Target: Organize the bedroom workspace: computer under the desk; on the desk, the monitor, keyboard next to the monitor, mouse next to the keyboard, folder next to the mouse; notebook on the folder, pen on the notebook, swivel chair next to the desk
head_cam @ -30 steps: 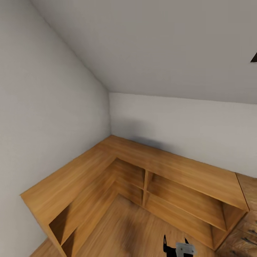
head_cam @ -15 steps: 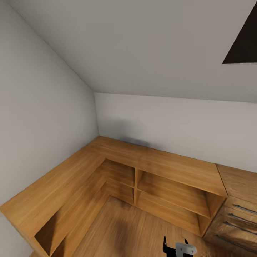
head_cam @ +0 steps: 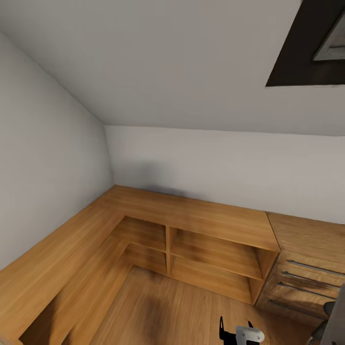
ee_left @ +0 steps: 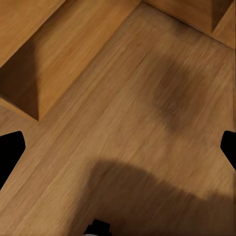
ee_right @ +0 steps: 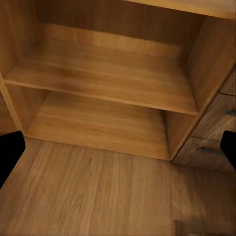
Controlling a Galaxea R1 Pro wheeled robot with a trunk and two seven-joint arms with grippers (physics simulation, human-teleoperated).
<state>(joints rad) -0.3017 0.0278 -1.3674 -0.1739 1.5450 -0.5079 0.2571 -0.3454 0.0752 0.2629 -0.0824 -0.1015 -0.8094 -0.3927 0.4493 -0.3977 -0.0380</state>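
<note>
None of the task's things can be made out here. My left gripper (ee_left: pixel 118 150) is open over the wooden floor (ee_left: pixel 147 98), its black fingertips (ee_left: pixel 10 152) far apart with nothing between them. My right gripper (ee_right: pixel 118 150) is also open and empty, facing the lower compartments of a wooden shelf unit (ee_right: pixel 108 83). In the head view two black fingers (head_cam: pixel 222 328) with a grey part rise from the bottom edge; which arm they belong to I cannot tell.
An L-shaped low wooden shelf unit (head_cam: pixel 191 218) runs along both white walls. A wooden drawer chest (head_cam: pixel 302 278) adjoins it at the right. A dark opening (head_cam: pixel 306 52) sits in the sloped ceiling. A grey object (head_cam: pixel 333 316) cuts in at the lower right edge.
The camera has turned to the right, so the shelf unit has slid left in the picture. The drawer chest and the ceiling opening have come further into view, and the grey object has come into view.
</note>
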